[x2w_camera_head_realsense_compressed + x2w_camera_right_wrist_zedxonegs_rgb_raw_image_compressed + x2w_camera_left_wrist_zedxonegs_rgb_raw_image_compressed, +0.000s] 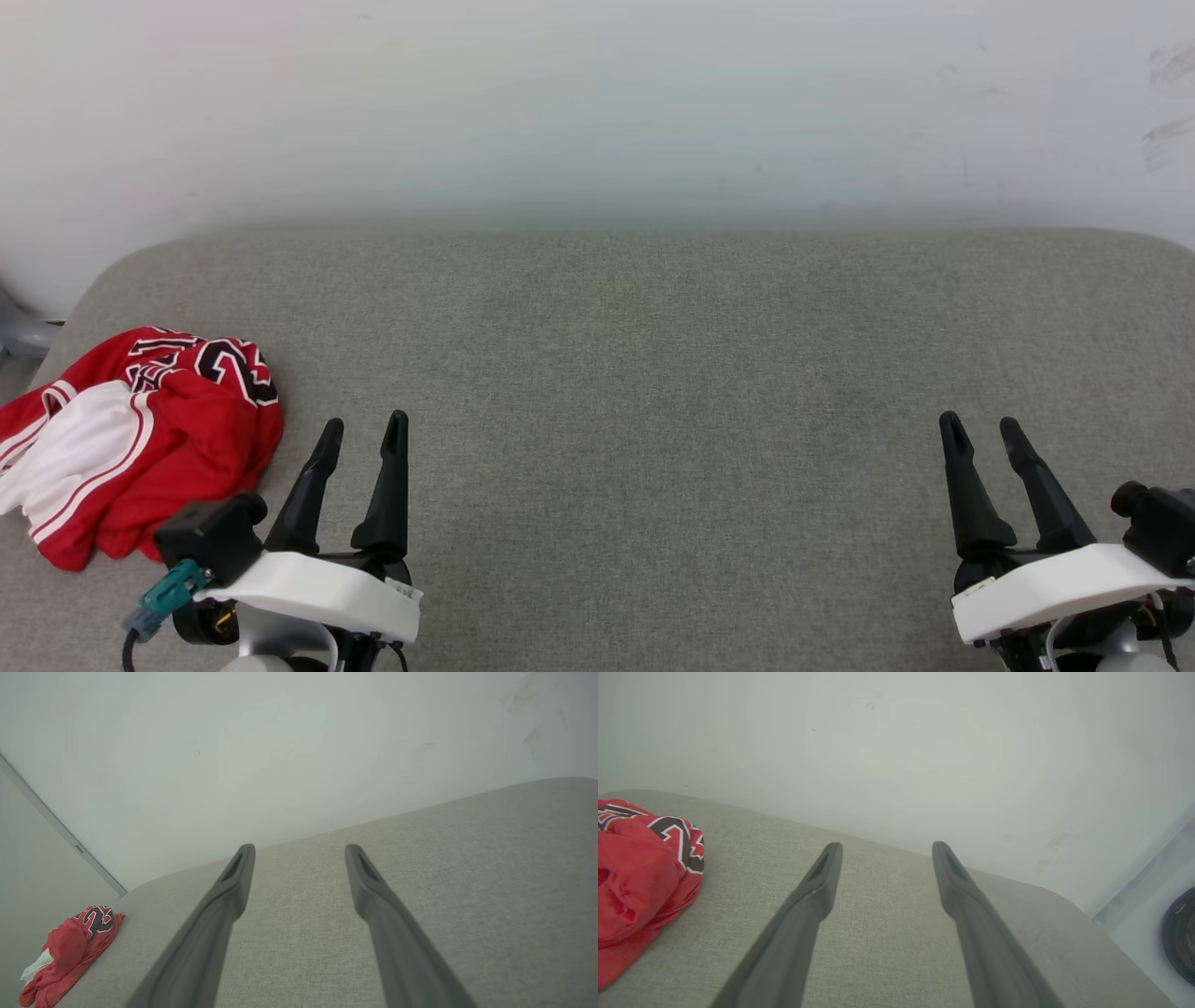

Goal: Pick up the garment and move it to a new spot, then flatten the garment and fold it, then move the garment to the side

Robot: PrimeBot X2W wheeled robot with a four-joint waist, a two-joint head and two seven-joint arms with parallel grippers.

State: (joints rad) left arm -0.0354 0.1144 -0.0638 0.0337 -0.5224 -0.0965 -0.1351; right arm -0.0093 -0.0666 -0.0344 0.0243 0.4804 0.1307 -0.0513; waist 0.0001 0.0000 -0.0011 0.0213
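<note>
The garment (pixel 140 439), red with a white sleeve and black white-edged lettering, lies crumpled in a heap at the far left of the grey padded table (pixel 653 373). My left gripper (pixel 365 429) stands open just to the right of the heap, apart from it, with nothing between its fingers. In the left wrist view the garment (pixel 642 877) shows at the left edge beside my open left gripper (pixel 885 847). My right gripper (pixel 983 425) is open at the far right, empty. The right wrist view has the garment (pixel 70 952) small at lower left, far from that gripper (pixel 299 848).
A white wall (pixel 597 103) rises right behind the table's rounded far edge. A grey object (pixel 19 331) pokes in past the table's left corner. A dark round thing (pixel 1178 933) sits on the floor beyond the table's right end in the left wrist view.
</note>
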